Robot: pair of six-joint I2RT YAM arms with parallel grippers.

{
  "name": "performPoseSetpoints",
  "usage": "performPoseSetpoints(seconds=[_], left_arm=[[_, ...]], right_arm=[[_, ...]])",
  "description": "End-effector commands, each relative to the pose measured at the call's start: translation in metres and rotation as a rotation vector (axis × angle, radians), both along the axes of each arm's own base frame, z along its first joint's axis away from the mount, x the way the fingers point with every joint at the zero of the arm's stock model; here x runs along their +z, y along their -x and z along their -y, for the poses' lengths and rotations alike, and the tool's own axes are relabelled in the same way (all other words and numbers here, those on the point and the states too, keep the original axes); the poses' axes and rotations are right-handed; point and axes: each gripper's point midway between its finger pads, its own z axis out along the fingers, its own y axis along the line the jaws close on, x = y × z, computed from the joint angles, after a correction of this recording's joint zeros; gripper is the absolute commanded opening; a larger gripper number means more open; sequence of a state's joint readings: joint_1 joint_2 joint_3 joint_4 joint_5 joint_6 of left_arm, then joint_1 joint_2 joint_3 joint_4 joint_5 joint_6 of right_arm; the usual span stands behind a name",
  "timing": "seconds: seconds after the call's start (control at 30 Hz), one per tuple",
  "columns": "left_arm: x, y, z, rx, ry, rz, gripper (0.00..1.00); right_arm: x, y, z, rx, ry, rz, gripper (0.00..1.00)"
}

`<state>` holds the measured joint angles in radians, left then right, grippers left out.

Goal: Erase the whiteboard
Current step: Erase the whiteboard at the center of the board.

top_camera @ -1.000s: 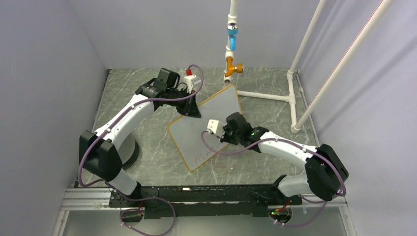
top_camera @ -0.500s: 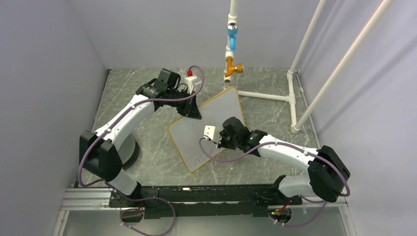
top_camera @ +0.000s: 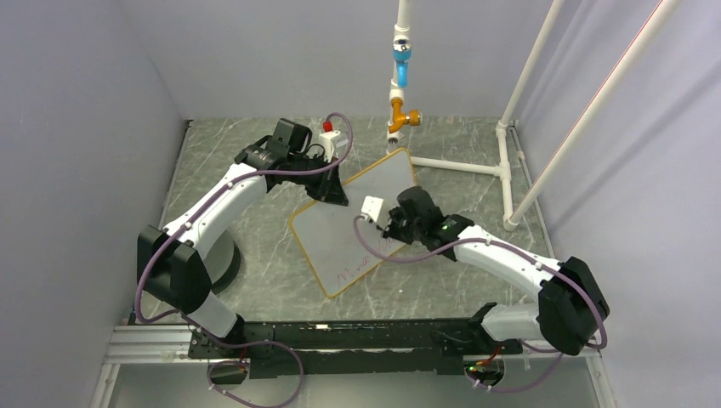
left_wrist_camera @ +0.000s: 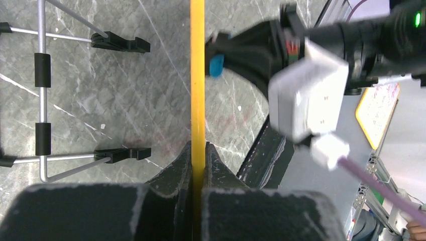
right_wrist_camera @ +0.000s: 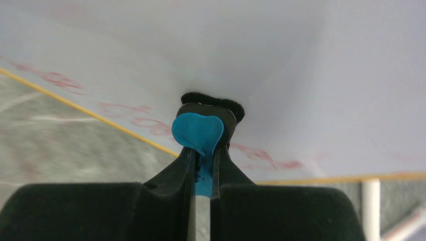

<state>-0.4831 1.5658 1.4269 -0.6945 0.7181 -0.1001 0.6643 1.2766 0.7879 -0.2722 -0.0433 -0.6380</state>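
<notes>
The whiteboard (top_camera: 327, 234), white with a thin yellow frame, lies slanted mid-table. Red handwriting (top_camera: 361, 269) runs along its near corner. My left gripper (top_camera: 335, 194) is shut on the board's far-left edge. In the left wrist view the yellow frame (left_wrist_camera: 197, 75) runs edge-on between the left gripper's (left_wrist_camera: 198, 153) jaws. My right gripper (top_camera: 388, 228) is over the board's middle, shut on the small blue-and-black eraser (right_wrist_camera: 198, 131). The eraser's black felt presses on the white surface (right_wrist_camera: 241, 45). Smeared red writing (right_wrist_camera: 135, 111) shows just beyond it.
A white pipe frame (top_camera: 503, 161) stands at the back right, with blue and orange fittings (top_camera: 400, 68) on its upright. A wire stand with black clips (left_wrist_camera: 42, 100) lies on the marble table beside the board. Grey walls enclose the table.
The right gripper slid the eraser toward the near corner, then back up toward the board's middle. The red writing at the near corner shows more fully. The left gripper has not moved.
</notes>
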Motion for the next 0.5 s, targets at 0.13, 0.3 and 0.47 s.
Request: performPoseSetpoints(seconds=[0.13, 0.3, 0.47], left_arm=[[0.035, 0.022, 0.010, -0.083, 0.112, 0.014, 0.00], [0.036, 0.022, 0.010, -0.083, 0.114, 0.014, 0.00], [0.036, 0.023, 0.010, -0.085, 0.114, 0.017, 0.00]], right_arm=[[0.012, 0.011, -0.024, 0.045, -0.060, 0.008, 0.00], [0.037, -0.043, 0.028, -0.150, -0.084, 0.087, 0.00], [0.022, -0.020, 0.010, -0.062, -0.106, -0.007, 0.00]])
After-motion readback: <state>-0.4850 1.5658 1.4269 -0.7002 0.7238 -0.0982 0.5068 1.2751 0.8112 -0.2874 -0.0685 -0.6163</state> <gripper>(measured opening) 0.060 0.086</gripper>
